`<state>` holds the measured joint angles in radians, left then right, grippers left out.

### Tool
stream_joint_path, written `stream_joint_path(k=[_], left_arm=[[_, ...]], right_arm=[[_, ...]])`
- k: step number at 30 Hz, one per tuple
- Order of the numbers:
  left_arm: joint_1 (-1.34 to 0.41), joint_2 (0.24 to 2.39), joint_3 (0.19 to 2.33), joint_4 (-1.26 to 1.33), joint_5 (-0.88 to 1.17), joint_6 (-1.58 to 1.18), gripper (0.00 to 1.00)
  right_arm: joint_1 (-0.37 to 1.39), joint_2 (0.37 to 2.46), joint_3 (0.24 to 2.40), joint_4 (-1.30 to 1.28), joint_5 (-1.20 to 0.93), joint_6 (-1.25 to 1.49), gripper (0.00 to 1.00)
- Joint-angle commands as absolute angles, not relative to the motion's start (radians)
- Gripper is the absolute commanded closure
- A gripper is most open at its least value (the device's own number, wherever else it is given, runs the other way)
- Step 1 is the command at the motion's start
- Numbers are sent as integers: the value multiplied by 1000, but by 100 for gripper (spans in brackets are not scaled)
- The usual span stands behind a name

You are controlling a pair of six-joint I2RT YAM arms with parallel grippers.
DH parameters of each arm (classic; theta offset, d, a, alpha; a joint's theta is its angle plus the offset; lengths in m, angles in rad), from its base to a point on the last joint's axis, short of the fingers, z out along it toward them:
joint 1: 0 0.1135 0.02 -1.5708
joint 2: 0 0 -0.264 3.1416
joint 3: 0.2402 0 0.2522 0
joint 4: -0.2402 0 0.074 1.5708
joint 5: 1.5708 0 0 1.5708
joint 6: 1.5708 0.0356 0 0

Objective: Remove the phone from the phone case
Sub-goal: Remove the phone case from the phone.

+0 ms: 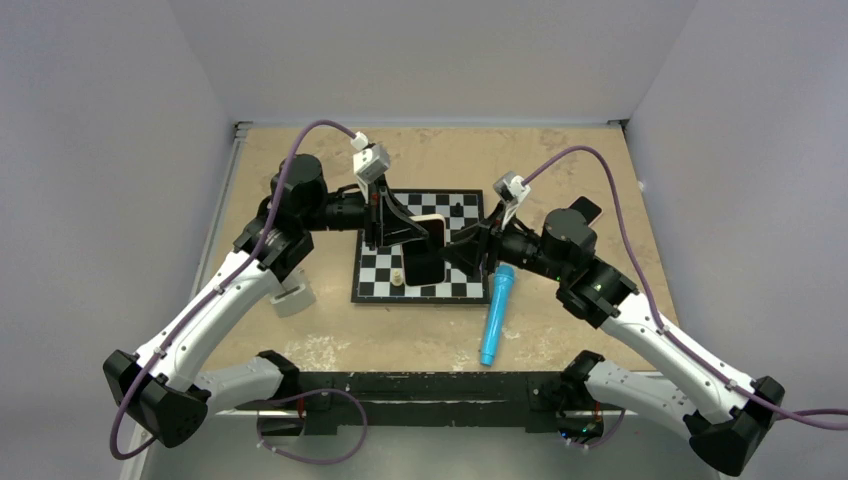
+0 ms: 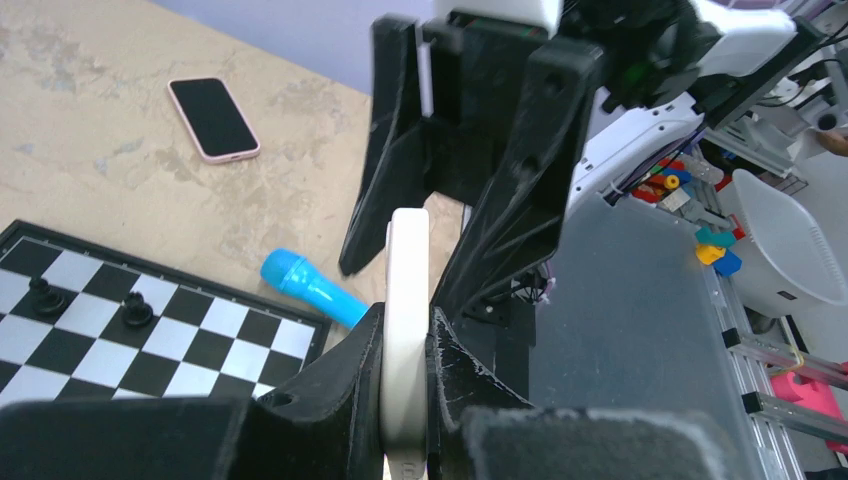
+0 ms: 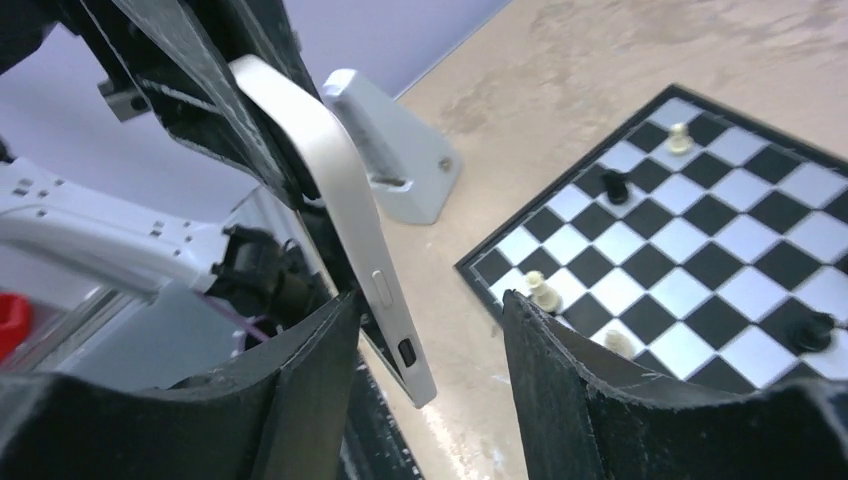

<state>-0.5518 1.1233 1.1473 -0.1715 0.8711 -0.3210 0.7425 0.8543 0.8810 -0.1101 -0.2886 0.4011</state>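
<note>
Above the chessboard (image 1: 440,285), the left claw (image 2: 407,318) pinches the phone (image 3: 343,200) from nine o'clock; the spread right claw (image 3: 430,305) at three o'clock could knock it loose by closing off-centre.

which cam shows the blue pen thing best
Top external: the whole blue pen lies in plain sight, beside the chessboard. The left wrist view catches only its rounded end past the board's edge, and the right wrist view doesn't show it.

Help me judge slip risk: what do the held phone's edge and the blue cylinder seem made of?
Phone edge: satin pale metal or plastic, judging by its soft even sheen. Blue cylinder: probably glossy plastic, given the uniform bright colour and smooth surface.
</note>
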Motion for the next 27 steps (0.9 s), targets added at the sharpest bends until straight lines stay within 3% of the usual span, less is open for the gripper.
stream_joint_path(k=[1, 5, 12, 17, 21, 23, 27], left_arm=[[-551, 1080, 1154, 2, 948, -369, 100], [-550, 1079, 1132, 75, 952, -418, 100], [-520, 1099, 1099, 219, 913, -614, 100], [-474, 1137, 1083, 351, 942, -762, 100], [-472, 1156, 1103, 305, 948, -752, 100], [-472, 1156, 1118, 246, 929, -722, 100], [-472, 1168, 1155, 142, 894, -678, 100]], right_arm=[[731, 892, 855, 76, -528, 472, 42], [728, 927, 790, 255, -617, 542, 46], [705, 975, 694, 527, -702, 679, 76], [662, 956, 656, 593, -733, 725, 82], [658, 982, 669, 595, -745, 718, 87], [658, 1012, 686, 604, -762, 719, 100], [657, 1038, 695, 625, -737, 737, 100]])
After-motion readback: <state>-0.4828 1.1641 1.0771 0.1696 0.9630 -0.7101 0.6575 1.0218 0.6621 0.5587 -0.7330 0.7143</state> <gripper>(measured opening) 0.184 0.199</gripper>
